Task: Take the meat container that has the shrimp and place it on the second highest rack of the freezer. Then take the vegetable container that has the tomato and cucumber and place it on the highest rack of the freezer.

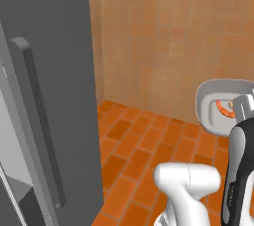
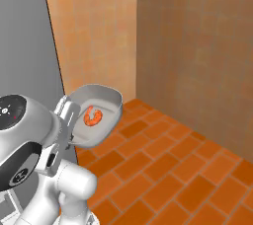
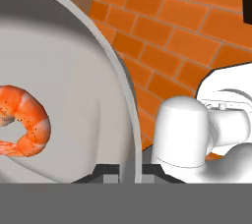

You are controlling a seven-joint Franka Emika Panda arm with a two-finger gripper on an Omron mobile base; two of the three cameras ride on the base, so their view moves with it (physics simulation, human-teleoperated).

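Observation:
The grey meat container (image 2: 109, 92) hangs tilted in the air above the floor, with the curled orange shrimp (image 2: 92, 116) lying inside it. My gripper (image 3: 129, 171) is shut on the container's rim (image 3: 129, 120), one fingertip on each side of the wall. The same tub (image 1: 207, 93) and shrimp (image 1: 224, 109) appear at the right edge of the left base view, beside my hand. The freezer (image 1: 59, 71) stands to the left as a tall grey body with a long vertical handle (image 1: 37, 121). Its racks, the vegetable container, the tomato and the cucumber are out of view.
An orange brick floor (image 1: 144, 145) lies below the tub. Tan tiled walls (image 2: 197, 46) meet in a corner behind it. The freezer's grey side (image 2: 24, 46) rises close on the left of my arm.

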